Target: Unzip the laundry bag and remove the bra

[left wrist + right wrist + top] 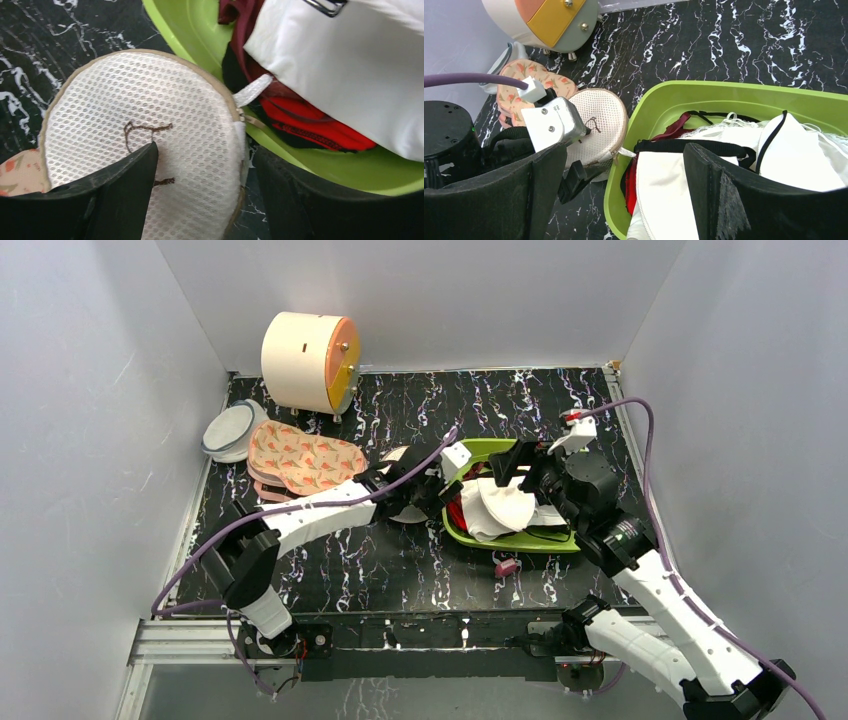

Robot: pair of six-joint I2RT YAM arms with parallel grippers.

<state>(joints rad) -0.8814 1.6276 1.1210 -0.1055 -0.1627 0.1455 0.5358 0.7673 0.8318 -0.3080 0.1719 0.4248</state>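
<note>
The left gripper [205,152], wide open, straddles the rim of the laundry bag [150,95] beside the green basin [704,92]; the right gripper [624,150] hovers open and empty above the basin.

Green tub [497,448] of white garments [498,506]; patterned pouch [305,458]

Top external: high, from the near edge, looking down on the whole black marbled table [400,560]. Left wrist: very close, straight down onto the round white mesh laundry bag [165,100]. Right wrist: farther back, oblique. All three share that bag and the lime-green plastic tub [674,95].
</note>
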